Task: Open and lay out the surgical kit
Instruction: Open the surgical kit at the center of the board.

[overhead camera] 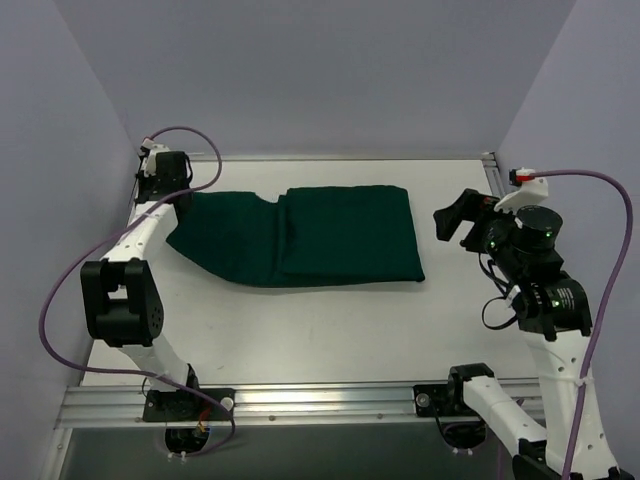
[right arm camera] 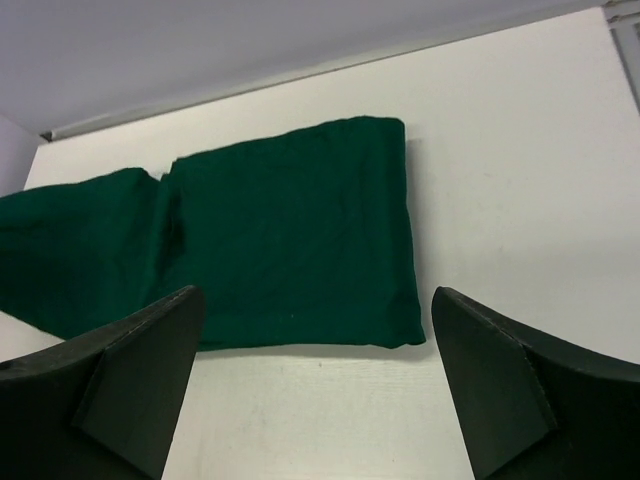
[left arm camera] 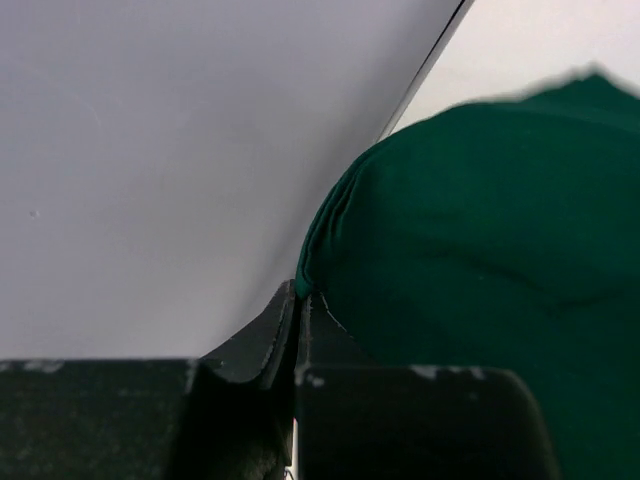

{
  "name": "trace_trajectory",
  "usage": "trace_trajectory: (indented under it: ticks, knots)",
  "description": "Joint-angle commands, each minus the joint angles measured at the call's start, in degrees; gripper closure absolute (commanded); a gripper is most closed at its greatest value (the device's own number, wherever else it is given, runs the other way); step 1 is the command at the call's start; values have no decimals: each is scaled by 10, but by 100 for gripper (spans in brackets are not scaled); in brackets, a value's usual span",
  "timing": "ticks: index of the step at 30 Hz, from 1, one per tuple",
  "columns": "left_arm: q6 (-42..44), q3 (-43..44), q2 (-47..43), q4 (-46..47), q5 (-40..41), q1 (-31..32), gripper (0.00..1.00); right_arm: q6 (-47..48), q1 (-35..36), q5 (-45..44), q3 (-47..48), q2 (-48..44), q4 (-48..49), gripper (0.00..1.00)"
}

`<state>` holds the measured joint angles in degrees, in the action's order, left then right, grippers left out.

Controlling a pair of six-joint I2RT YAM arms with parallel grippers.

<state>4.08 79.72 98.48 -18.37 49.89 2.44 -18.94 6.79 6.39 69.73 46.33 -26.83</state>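
1. Plainly, the wrap (overhead camera: 320, 235) lay mid-worktop (overhead camera: 330, 320), long axis left to right, one flap spread leftward.
2. The left gripper (left arm camera: 297, 305), jaws pinched together, held that flap's corner.
3. The right gripper (overhead camera: 458, 222) hung gaping and empty, near the wrap's right end, so probably the nearer arm for the right fold.

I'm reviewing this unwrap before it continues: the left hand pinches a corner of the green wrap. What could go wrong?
1. The left hand holds only the thin corner edge of the green wrap, which could slip free under a pull.
2. The right hand is open and clear of the wrap, so nothing pins it. A pull might drag the whole wrap across the table instead of unfolding it.
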Motion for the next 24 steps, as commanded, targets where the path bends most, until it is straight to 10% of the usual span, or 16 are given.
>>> trace_trajectory:
  ticks: [1, 17, 21, 24]
  knots:
    - [-6, -38, 10, 57, 17, -18, 98, 22, 8, 46, -11, 24, 14, 8]
    - [-153, -103, 39, -23, 2, -91, 92, 37, 26, 107, -52, 67, 1, 9]
    - [-202, -63, 30, -82, -14, -106, 69, 29, 50, 93, -59, 77, 13, 9]
    - [-221, -39, 4, -126, -58, -112, 26, 16, 90, 65, -58, 97, 28, 9]
